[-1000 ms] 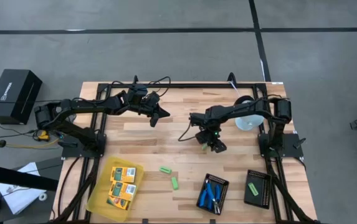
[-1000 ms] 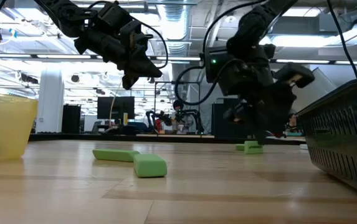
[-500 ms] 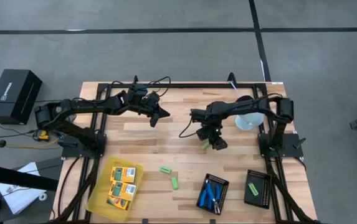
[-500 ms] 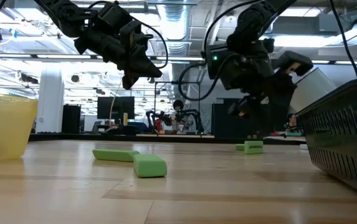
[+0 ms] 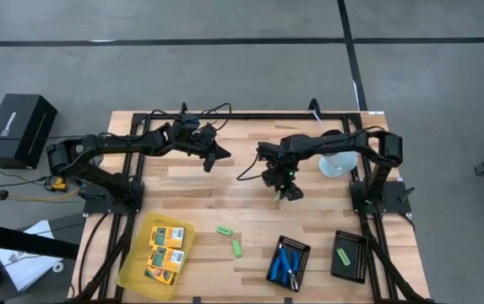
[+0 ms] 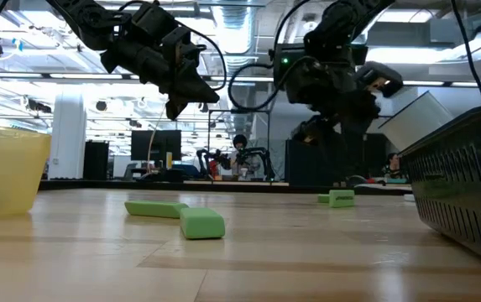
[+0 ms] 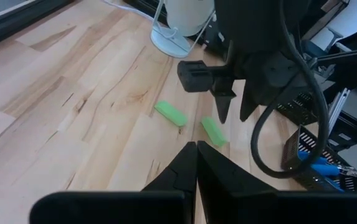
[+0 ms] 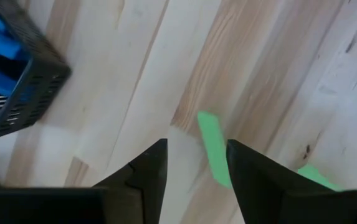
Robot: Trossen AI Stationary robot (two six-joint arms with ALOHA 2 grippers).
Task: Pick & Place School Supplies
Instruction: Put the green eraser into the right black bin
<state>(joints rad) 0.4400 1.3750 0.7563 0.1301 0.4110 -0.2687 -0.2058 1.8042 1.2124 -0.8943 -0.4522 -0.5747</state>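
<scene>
Table: wooden butcher-block top (image 5: 182, 190), both arms up over its far half, trays along the near edge.
Step in hand: judged a reach for a loose green block; nothing gripped yet.
Right gripper (image 5: 280, 181): hanging above the boards just right of centre, fingers (image 8: 148, 171) parted to a middling gap, nothing between them; wrist camera looking down on a green block (image 8: 213, 149) lying on bare wood near the fingertips.
Left gripper (image 5: 210, 157): waiting aloft at about 11 o'clock from centre, fingers pressed together, empty.
Yellow tray (image 5: 137, 262): translucent, at 7 o'clock, with yellow-orange packs (image 5: 166, 250) already inside; number not clear from here.
Scissor tray (image 5: 301, 249): black ribbed, at 5 o'clock, blue-handled scissors (image 5: 287, 263) lying in it.
Block tray (image 5: 350, 256): second black ribbed tray, further toward 4 o'clock, one green block (image 5: 342, 254) already inside.
Loose blocks: two near 6 o'clock, one (image 5: 224, 230) and another (image 5: 236, 248) close beside it, apart from each other; a third (image 5: 277, 199) just below the right gripper.
Next move calls for: a straight drop onto the third block, fingers either side of its narrow width, then a carry toward 4 o'clock.
In the way: scissor tray sits left of the straight path from pick spot to block tray, so likely no lift over its wall; white stand base (image 5: 336, 164) at 2 o'clock, well clear.
</scene>
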